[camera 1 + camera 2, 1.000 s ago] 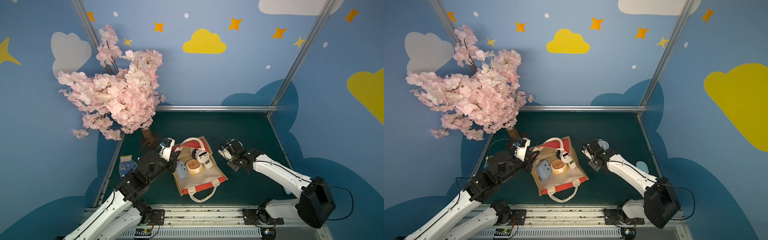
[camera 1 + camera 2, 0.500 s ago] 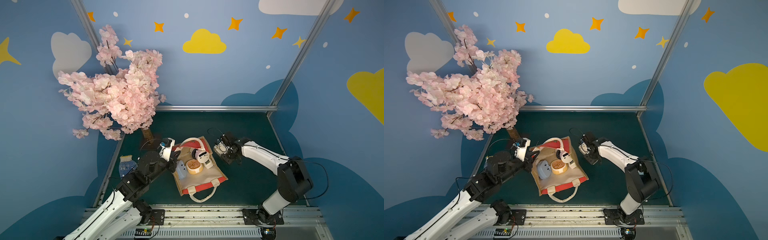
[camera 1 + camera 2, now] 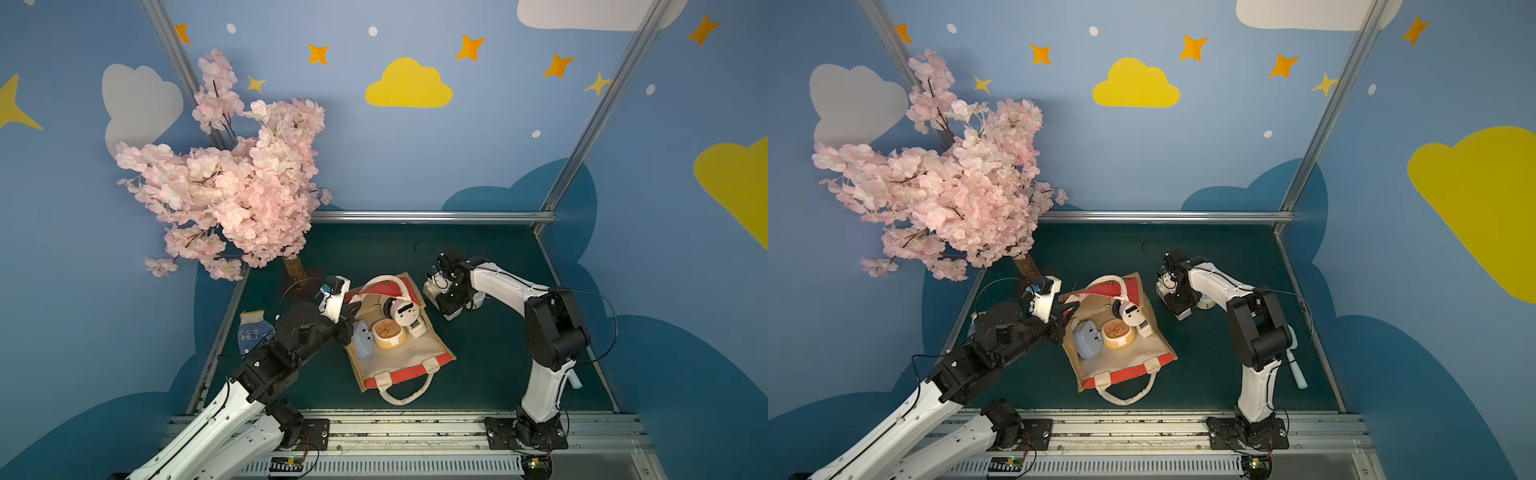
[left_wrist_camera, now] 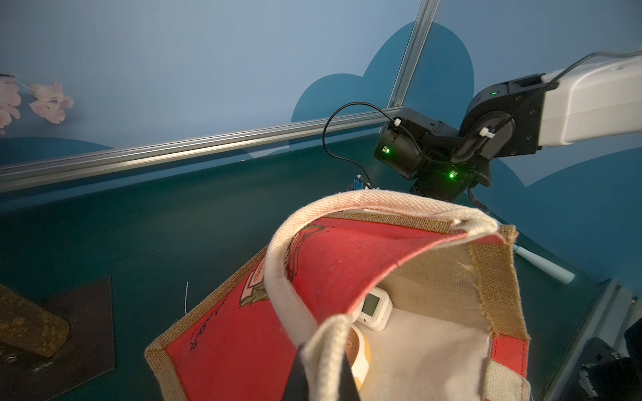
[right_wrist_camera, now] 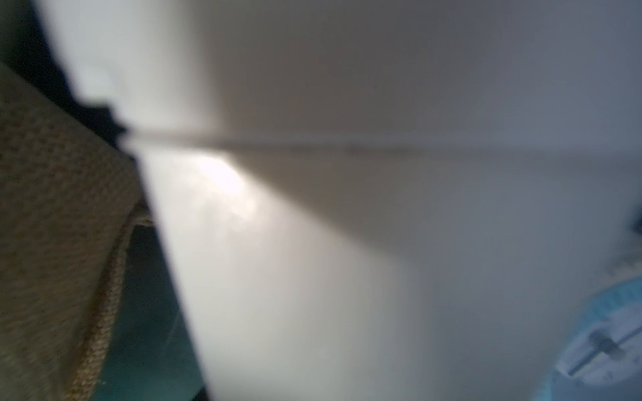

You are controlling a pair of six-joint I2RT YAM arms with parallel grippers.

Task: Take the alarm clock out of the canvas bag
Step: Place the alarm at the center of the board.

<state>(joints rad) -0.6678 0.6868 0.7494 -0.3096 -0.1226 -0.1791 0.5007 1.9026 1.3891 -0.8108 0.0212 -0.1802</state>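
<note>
The canvas bag lies open on the green table, with red faces, burlap sides and cream lining. My left gripper is shut on one cream handle and holds the upper red flap up; in both top views it sits at the bag's left edge. The alarm clock, a white boxy thing, is outside the bag, just past its far right corner. My right gripper is shut on it. In the right wrist view the clock's blurred white body fills the frame and hides the jaws.
Inside the bag lie a blue-grey case, a yellow bowl, a round white gadget and a small white display. A pale blue round thing sits under the right wrist. A blossom tree, a mitten and a pale tube stand around.
The right arm has folded up, its elbow now raised high near its base. Its gripper has shifted a little back and toward the bag with the white clock. The left arm is still.
</note>
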